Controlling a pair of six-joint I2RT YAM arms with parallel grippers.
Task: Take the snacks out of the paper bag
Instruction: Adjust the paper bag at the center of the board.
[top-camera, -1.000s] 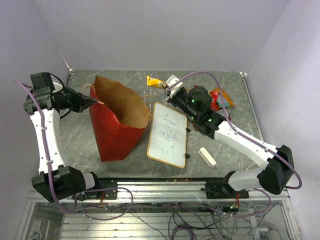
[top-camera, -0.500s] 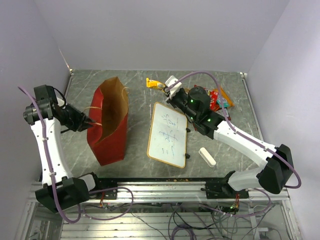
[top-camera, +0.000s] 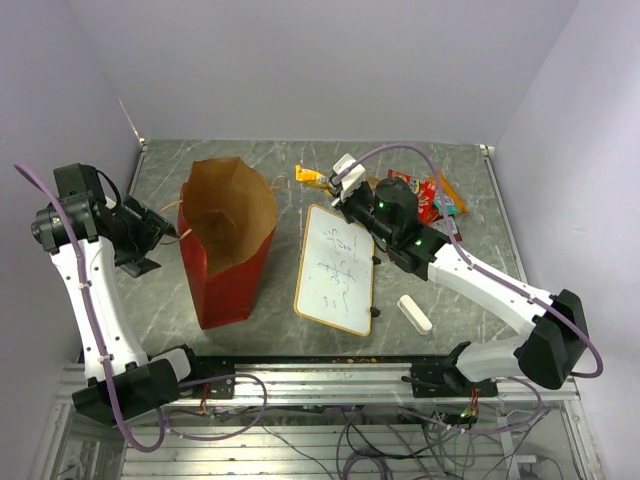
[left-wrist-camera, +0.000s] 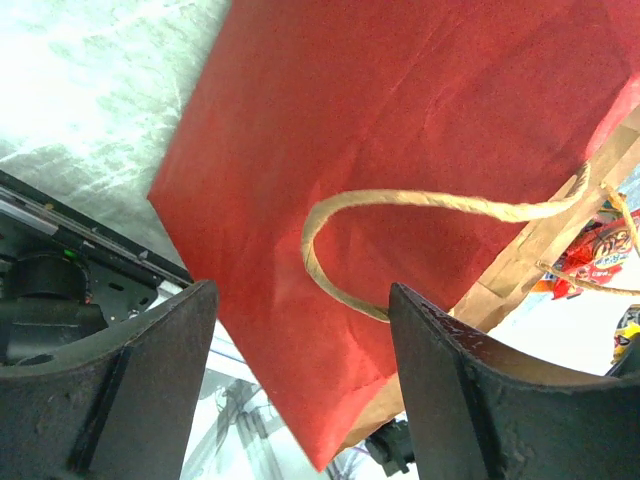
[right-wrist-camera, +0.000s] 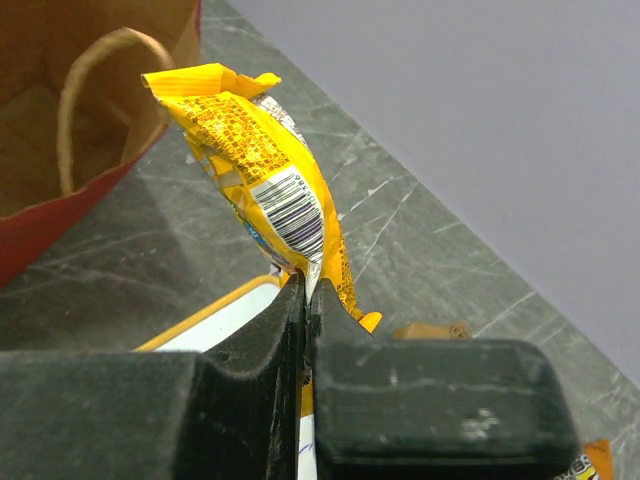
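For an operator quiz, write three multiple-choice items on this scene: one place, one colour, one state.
1. The eraser lies: A on the whiteboard; B on the table right of the whiteboard; C in the paper bag.
2. The packet in the right jaws is: A yellow; B teal; C brown.
3. The left jaws are: A shut on the bag's handle; B open; C shut on a packet.
Answers: B, it rests on table beside the whiteboard; A, the right wrist view shows yellow wrapper; B, a wide gap, the handle loose.
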